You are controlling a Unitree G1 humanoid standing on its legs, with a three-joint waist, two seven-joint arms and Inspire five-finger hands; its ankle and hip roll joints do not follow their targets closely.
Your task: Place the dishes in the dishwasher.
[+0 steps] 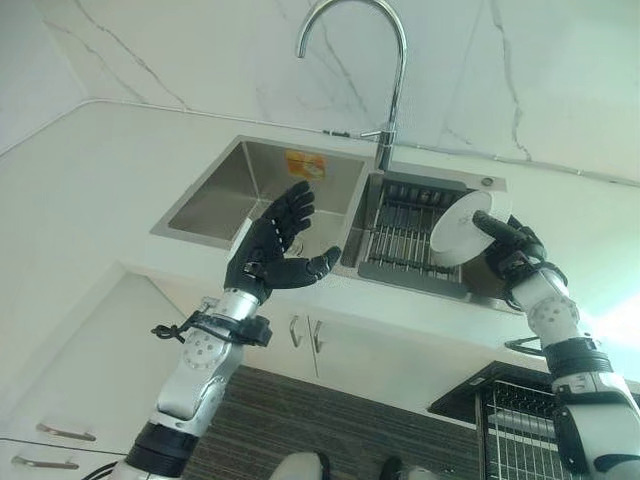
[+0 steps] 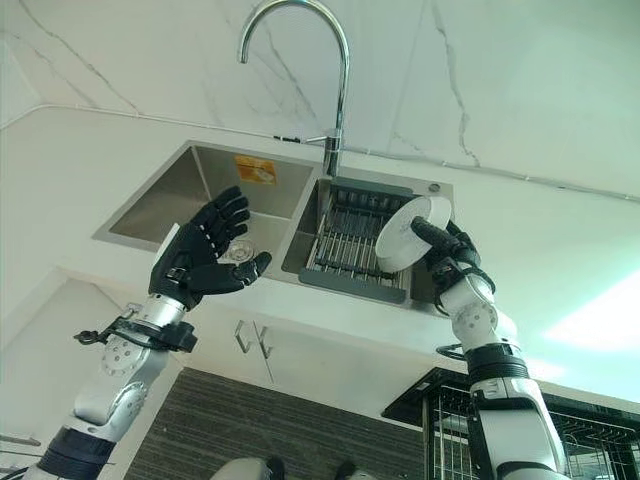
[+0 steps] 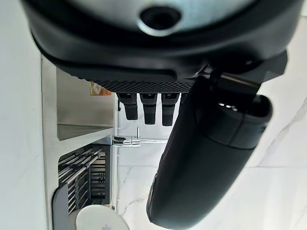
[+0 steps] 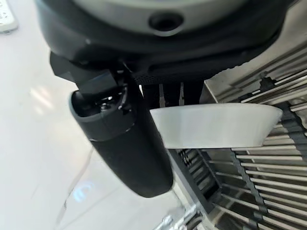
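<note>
White bowl was in the sink's rack, the right hand closing around it. Left hand hovered over the steel sink, fingers spread wide, holding nothing.

White bowl, black hands, steel-grey sink with an orange-yellow sticker, chrome tap, white grey-veined marble wall, dark wood-grain floor.
</note>
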